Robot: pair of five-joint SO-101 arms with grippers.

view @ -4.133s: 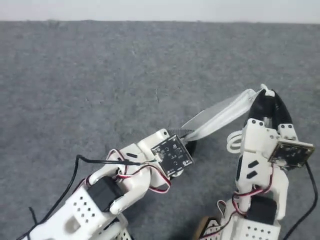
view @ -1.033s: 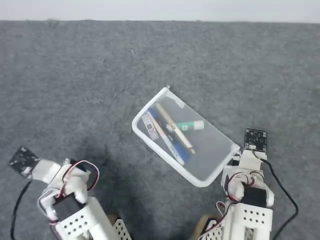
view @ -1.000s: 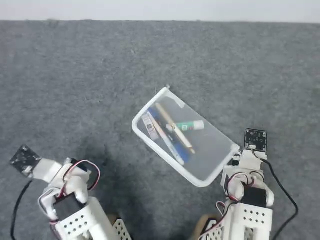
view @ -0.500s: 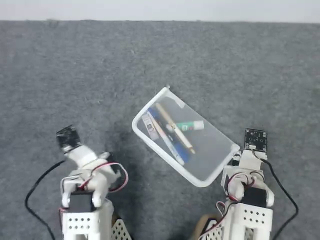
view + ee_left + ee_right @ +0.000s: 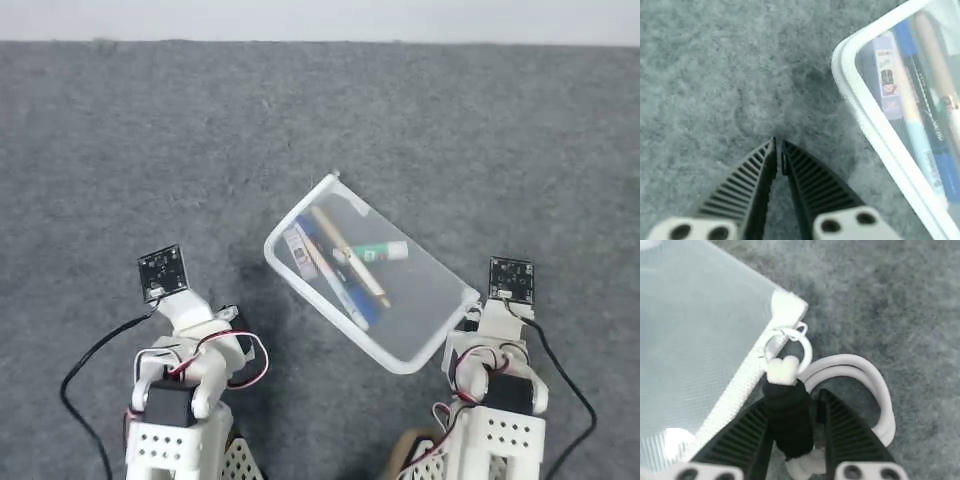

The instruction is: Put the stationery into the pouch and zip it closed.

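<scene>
A clear pouch (image 5: pixel 425 310) with a white zip edge lies flat mid-table. Inside it are a beige pencil (image 5: pixel 350 258), a blue pen (image 5: pixel 335 282), a green-and-white marker (image 5: pixel 373 253) and a small printed piece (image 5: pixel 296 249). The left arm (image 5: pixel 190 355) sits folded at the near left; its gripper (image 5: pixel 778 149) is shut on nothing, just above the mat, a short way from the pouch corner (image 5: pixel 845 55). The right arm (image 5: pixel 495 350) is folded at the near right. Its gripper (image 5: pixel 792 401) is part open around the black zipper pull (image 5: pixel 787 415) at the pouch's near corner (image 5: pixel 787 305).
A grey mat (image 5: pixel 150 150) covers the whole table. A white cord loop (image 5: pixel 860 375) hangs from the zipper pull beside the right fingers. Open mat stretches behind and to the left of the pouch.
Four seconds ago both arms held the pouch up; it now lies flat. In the last second the left arm swung from the far left toward the centre. The right arm stayed put.
</scene>
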